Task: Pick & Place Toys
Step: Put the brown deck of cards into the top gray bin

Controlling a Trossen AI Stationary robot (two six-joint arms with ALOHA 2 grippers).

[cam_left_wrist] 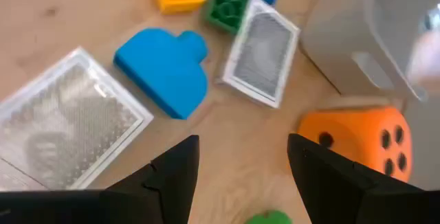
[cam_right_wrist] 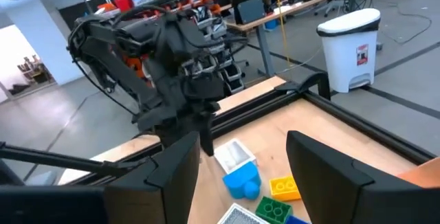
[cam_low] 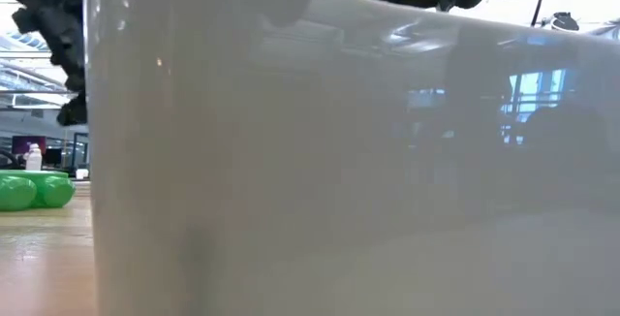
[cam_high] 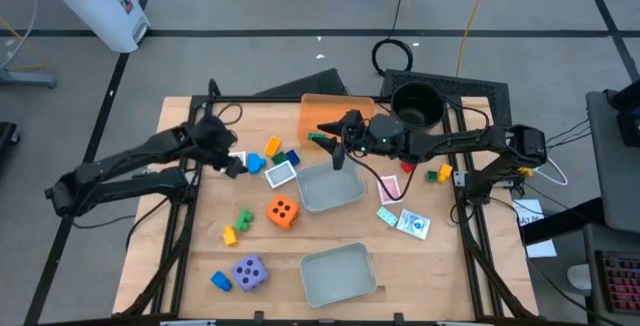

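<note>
The left gripper (cam_left_wrist: pixel 240 176), fingers apart and empty, hovers at centre left of the high view above a blue brick (cam_left_wrist: pixel 165 69) and white cards. The right gripper (cam_high: pixel 337 154), fingers apart and empty, hangs at upper centre over the clear grey tray (cam_high: pixel 330 188). The orange die (cam_high: pixel 283 211) lies mid-table.

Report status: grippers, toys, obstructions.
Left gripper open, empty, over the blue piece and cards. Right gripper open, empty, above the grey tray. Toys scattered; nothing blocking.
</note>
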